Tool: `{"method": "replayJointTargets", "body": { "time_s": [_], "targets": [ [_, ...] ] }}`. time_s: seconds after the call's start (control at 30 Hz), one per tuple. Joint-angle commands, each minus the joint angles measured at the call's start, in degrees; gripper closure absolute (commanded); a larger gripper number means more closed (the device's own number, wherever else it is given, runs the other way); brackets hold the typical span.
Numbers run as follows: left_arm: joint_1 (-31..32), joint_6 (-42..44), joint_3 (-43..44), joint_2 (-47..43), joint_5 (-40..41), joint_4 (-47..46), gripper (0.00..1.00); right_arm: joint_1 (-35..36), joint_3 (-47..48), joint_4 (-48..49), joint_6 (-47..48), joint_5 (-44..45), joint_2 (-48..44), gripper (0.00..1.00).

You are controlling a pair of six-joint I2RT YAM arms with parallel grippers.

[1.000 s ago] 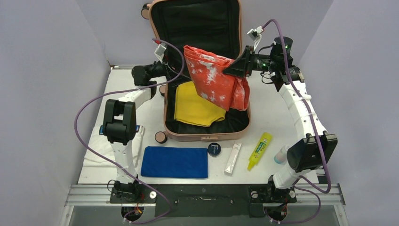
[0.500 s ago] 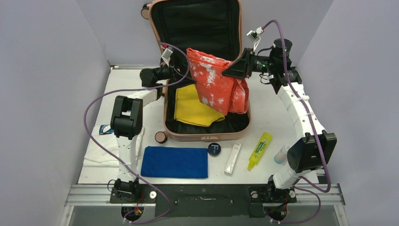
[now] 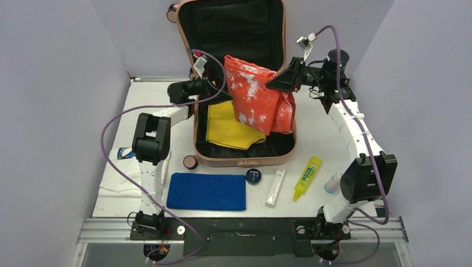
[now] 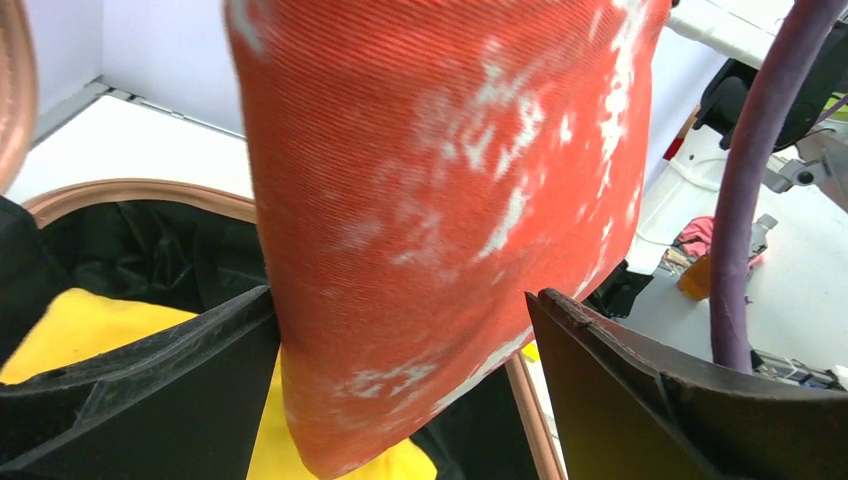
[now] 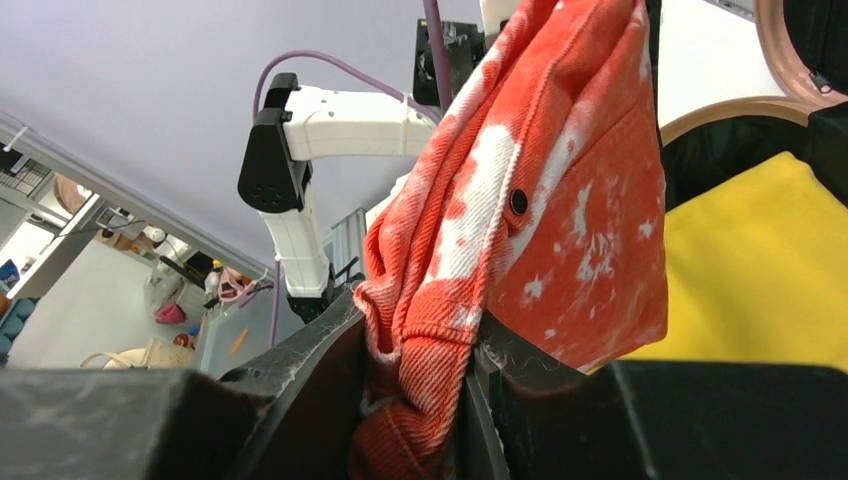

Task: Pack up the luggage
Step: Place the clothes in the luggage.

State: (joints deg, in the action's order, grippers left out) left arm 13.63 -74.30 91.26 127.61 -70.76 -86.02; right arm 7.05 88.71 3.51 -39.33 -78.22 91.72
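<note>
Clearly found the luggage (image 3: 239, 162) lying open at upper centre of the top view on the worktop (image 3: 156, 105), lid upright, yellow cloth (image 3: 228, 128) inside. Saw the right claw (image 3: 276, 83) clamped tight on an orange-red cloth (image 3: 256, 100) hanging above the case. Noted the left claw (image 3: 214, 89) spread wide, fingers (image 4: 150, 390) either side of that cloth, gripping nothing.

Camera setup: one overhead, two riding the wrists.
Overhead one sat high behind the arm bases (image 3: 146, 221), looking down over the whole table (image 3: 316, 138) to the open suitcase (image 3: 234, 25). Left wrist cam was jammed right up against the orange cloth (image 4: 440, 200), facing right; right wrist cam looked back left, also close. All three caught that cloth and the yellow cloth (image 3: 228, 127) under it.
</note>
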Motion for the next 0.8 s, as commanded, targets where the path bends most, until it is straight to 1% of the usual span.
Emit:
{"method": "replayJointTargets", "body": {
  "time_s": [0.0, 0.1, 0.17, 0.23, 0.3, 0.33, 0.43, 0.5, 0.57, 0.6, 0.7, 0.73, 0.77],
  "targets": [
    [1.05, -2.68, -1.26, -3.62, 0.21, -5.03, 0.01, -1.91, 2.61, 14.23, -5.23, -1.12, 0.02, 0.95],
    [1.21, -2.67, -2.33, -4.69, 0.46, -4.03, 0.18, -3.08, 3.96, 13.95, -4.91, -0.40, 2.45, 0.95],
    [1.23, -2.30, -3.23, -5.28, 0.30, -3.10, 0.30, -3.66, 5.49, 11.36, -2.69, 0.69, 4.48, 0.95],
    [1.23, -2.17, -4.64, -6.07, 0.37, -2.80, 0.43, -3.79, 7.85, 5.37, 1.23, 2.13, 6.63, 0.95],
    [1.15, -1.81, -6.27, -7.11, 0.38, -3.09, 0.61, -3.73, 10.31, -1.61, 6.85, 4.01, 8.43, 0.95],
    [1.10, -1.65, -7.01, -7.64, 0.52, -2.88, 0.67, -3.73, 11.40, -4.98, 10.43, 4.88, 9.27, 0.95],
    [0.36, -0.82, -8.35, -8.98, 0.71, -1.19, 0.73, -3.80, 16.91, -18.44, 21.61, 8.37, 12.10, 0.95],
    [-0.53, -0.11, -8.48, -9.68, 0.28, 2.17, 0.82, -3.40, 22.87, -28.61, 31.20, 11.99, 14.55, 0.95],
    [-1.61, -0.91, -7.36, -9.72, -0.86, 5.50, 0.91, -2.35, 27.73, -37.48, 40.28, 17.52, 17.05, 0.95],
    [-2.21, -1.12, -6.53, -9.48, -1.47, 8.56, 0.99, -1.76, 29.56, -40.88, 43.66, 20.27, 18.22, 0.95],
    [-4.13, -2.85, -5.29, -9.29, -1.89, 14.80, 1.00, 0.02, 30.58, -42.54, 48.35, 25.93, 21.11, 0.95],
    [-4.86, -2.29, -5.79, -9.73, -1.33, 17.99, 1.00, 0.77, 30.52, -42.59, 49.48, 27.45, 22.05, 0.95],
    [-5.49, 0.68, -6.91, -10.64, -0.72, 22.47, 1.00, 1.49, 30.35, -42.57, 50.48, 29.26, 23.09, 0.95]
  ]
}}
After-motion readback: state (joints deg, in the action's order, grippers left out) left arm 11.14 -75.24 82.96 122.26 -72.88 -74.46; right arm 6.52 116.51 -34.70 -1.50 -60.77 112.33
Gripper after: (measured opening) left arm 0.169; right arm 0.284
